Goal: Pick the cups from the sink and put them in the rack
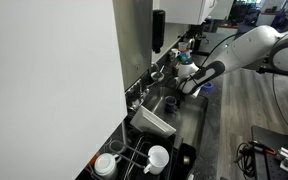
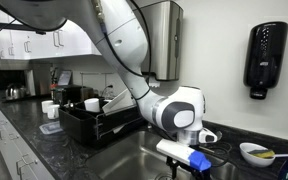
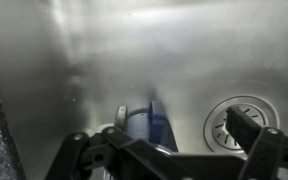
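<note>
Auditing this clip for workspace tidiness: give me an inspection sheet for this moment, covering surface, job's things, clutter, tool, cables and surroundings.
Surface: grey steel sink in a dark counter; drain uncovered.
Job's things: dark blue cup on the sink floor; black rack beside the basin; a white cup at the rack.
Clutter: whitish tub tilted by the rack; bowl on the counter.
Grippers: tool open, its fingers either side of the dark blue cup, not closed on it.
Cables: what look like leads off the counter, too small to be sure.
Surroundings: black wall dispenser, white cabinets.
</note>
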Robot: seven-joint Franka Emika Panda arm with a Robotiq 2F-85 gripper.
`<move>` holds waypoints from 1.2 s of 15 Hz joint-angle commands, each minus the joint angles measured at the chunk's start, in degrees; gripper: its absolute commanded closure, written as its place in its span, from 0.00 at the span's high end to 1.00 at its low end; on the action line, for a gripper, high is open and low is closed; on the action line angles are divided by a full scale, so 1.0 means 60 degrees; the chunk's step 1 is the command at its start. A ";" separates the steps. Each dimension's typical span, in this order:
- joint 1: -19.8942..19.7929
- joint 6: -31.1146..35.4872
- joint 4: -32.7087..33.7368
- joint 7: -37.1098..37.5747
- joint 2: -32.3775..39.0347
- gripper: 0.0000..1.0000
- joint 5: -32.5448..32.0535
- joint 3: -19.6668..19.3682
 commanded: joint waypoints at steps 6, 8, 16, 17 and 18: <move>0.0003 0.0069 0.1228 0.0357 0.1159 1.00 -0.0154 -0.0210; 0.0004 0.0021 0.1487 0.0443 0.1403 1.00 -0.0147 -0.0229; 0.0040 -0.0062 0.2332 0.1028 0.2079 0.66 -0.0099 -0.0292; 0.0028 -0.0083 0.2421 0.1049 0.2130 0.59 -0.0094 -0.0284; 0.0022 -0.0100 0.2499 0.1067 0.2182 0.52 -0.0094 -0.0284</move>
